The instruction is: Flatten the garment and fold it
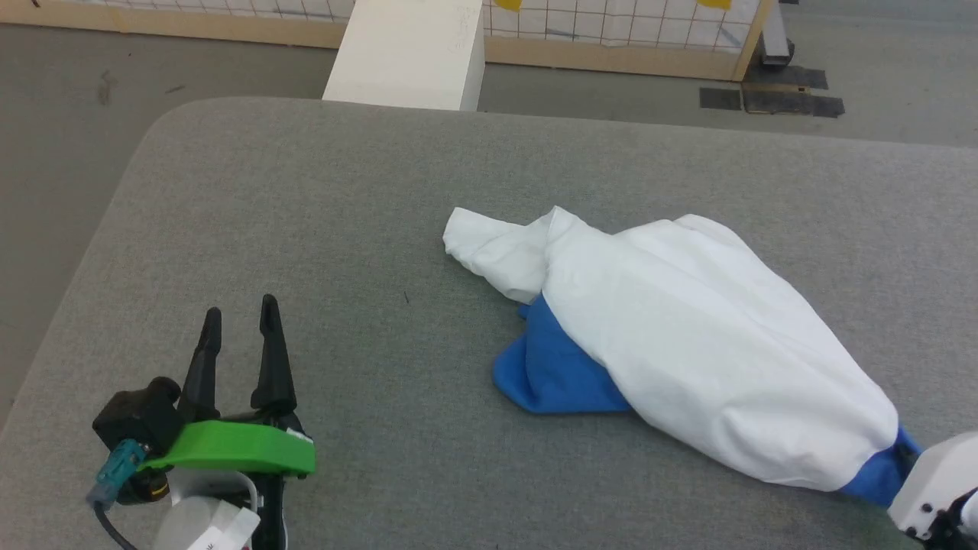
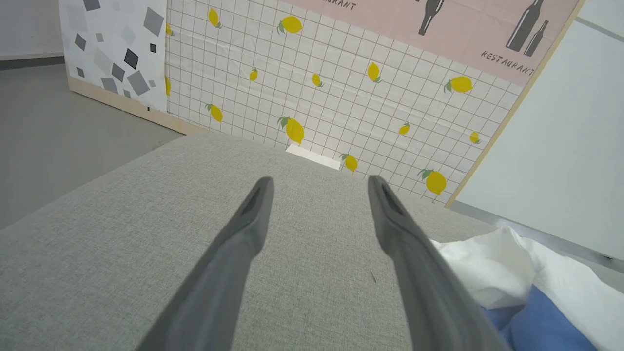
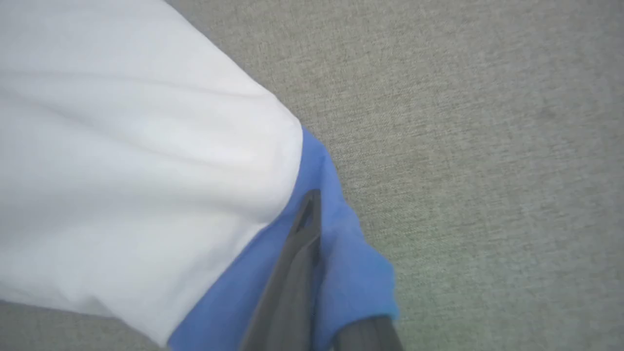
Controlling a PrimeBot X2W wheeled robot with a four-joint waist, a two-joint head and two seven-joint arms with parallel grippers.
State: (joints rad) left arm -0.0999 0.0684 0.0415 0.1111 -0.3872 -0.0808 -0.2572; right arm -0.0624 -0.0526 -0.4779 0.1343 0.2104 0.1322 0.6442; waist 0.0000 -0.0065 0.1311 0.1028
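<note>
On the right half of the grey table (image 1: 306, 214), the garment (image 1: 688, 344) lies bunched, its long axis running from a white tail at far left to a blue end at near right. Your right gripper (image 3: 310, 212) is pinched tight on that near blue end. Your left gripper (image 1: 241, 309), fingers spread and empty, rests well apart to the left, the arm nearer the blue sleeve (image 1: 558, 374).

White, blue-sleeved garment (image 1: 688, 344); grey table (image 1: 306, 229)
</note>
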